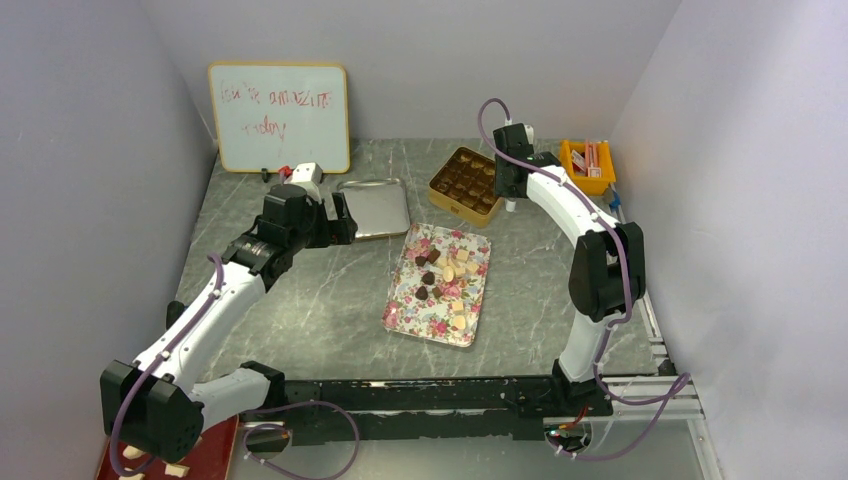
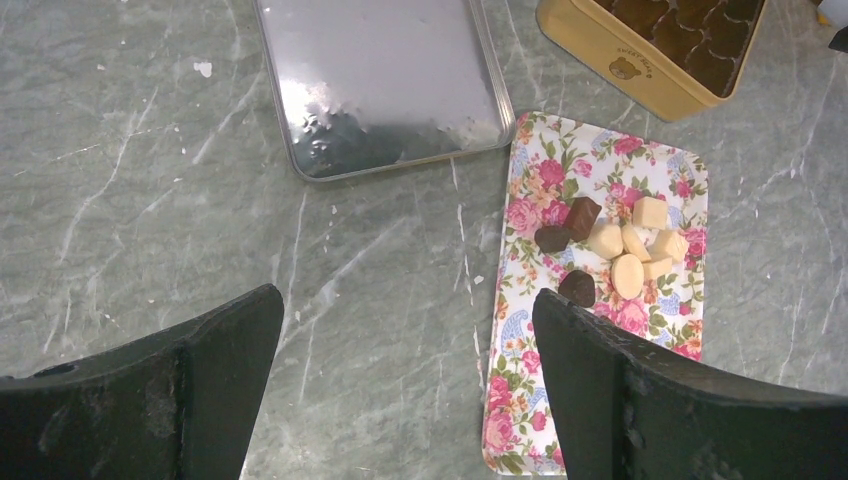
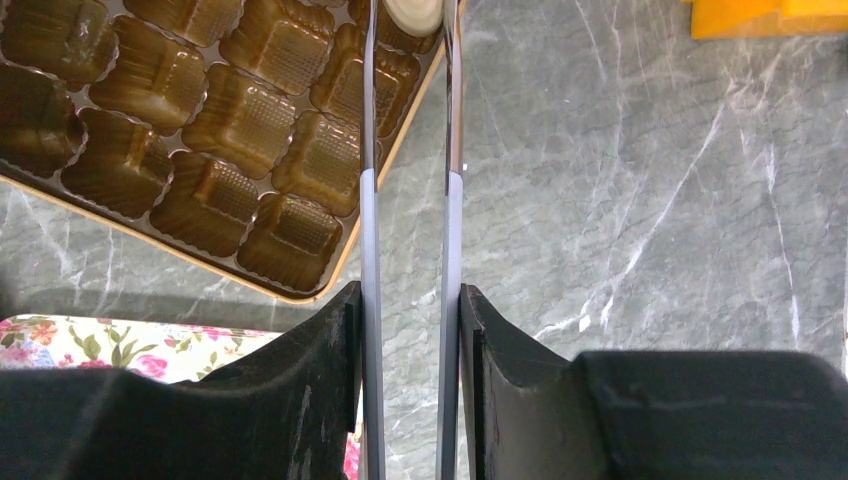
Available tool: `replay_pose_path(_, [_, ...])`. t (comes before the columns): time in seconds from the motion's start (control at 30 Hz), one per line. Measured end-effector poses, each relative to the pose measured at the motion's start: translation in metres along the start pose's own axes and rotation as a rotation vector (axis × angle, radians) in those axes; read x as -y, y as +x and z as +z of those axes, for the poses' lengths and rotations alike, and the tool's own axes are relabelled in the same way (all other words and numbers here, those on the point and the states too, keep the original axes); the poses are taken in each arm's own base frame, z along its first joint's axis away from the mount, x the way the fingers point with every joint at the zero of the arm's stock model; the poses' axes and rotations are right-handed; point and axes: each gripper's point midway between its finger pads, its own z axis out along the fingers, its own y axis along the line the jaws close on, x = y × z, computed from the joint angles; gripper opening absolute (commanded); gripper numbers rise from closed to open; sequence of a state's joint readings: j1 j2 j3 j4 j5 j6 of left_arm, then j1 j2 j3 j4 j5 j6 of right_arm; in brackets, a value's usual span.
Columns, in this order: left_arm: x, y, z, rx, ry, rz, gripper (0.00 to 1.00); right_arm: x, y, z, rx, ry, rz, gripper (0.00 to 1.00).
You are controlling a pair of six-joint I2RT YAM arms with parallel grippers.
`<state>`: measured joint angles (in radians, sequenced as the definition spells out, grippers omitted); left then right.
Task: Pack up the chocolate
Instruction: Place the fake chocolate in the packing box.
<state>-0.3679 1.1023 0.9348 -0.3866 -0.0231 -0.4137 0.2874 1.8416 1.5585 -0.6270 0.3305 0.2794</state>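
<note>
Between the tweezers (image 3: pixel 367 120), one cream chocolate (image 3: pixel 411 12)

Glossy metal tray (image 2: pixel 380 90), veined marble-look tabletop (image 2: pixel 150 200) — shiny brown plastic insert (image 3: pixel 200 100)

Two hands, the left hand (image 2: pixel 405 310) and the right hand (image 3: pixel 408 310); one pair of tweezers (image 3: pixel 369 240); one floral tray (image 2: pixel 600 165); roughly a dozen chocolates (image 2: pixel 628 275); one gold tin (image 2: pixel 610 45); one silver tray (image 2: pixel 380 70); one whiteboard (image 1: pixel 280 115); one orange bin (image 1: pixel 572 158).

Loose chocolate (image 1: pixel 447 272) on a floral tray (image 1: pixel 405 310), gold box (image 1: pixel 447 196) behind, right pincer (image 1: pixel 510 206) just beside the box.
</note>
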Motion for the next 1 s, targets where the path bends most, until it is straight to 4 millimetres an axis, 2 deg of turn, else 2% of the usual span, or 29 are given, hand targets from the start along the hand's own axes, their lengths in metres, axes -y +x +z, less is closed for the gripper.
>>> replay_pose_path(0.13, [0.000, 0.000, 0.000, -0.001, 0.000, 0.000, 1.00, 0.000, 0.000, 0.000, 0.000, 0.000, 0.000, 0.28])
replay_pose_path(0.23, [0.000, 0.000, 0.001, -0.002, 0.000, 0.000, 1.00, 0.000, -0.001, 0.000, 0.001, -0.001, 0.001, 0.33])
replay_pose_path(0.63, [-0.001, 0.002, 0.002, -0.009, -0.004, 0.001, 1.00, -0.003, -0.009, -0.004, 0.015, -0.018, 0.008, 0.34])
replay_pose_path(1.0, [-0.002, 0.006, 0.007, -0.024, -0.010, 0.001, 1.00, -0.004, -0.010, -0.005, 0.014, -0.026, 0.009, 0.40])
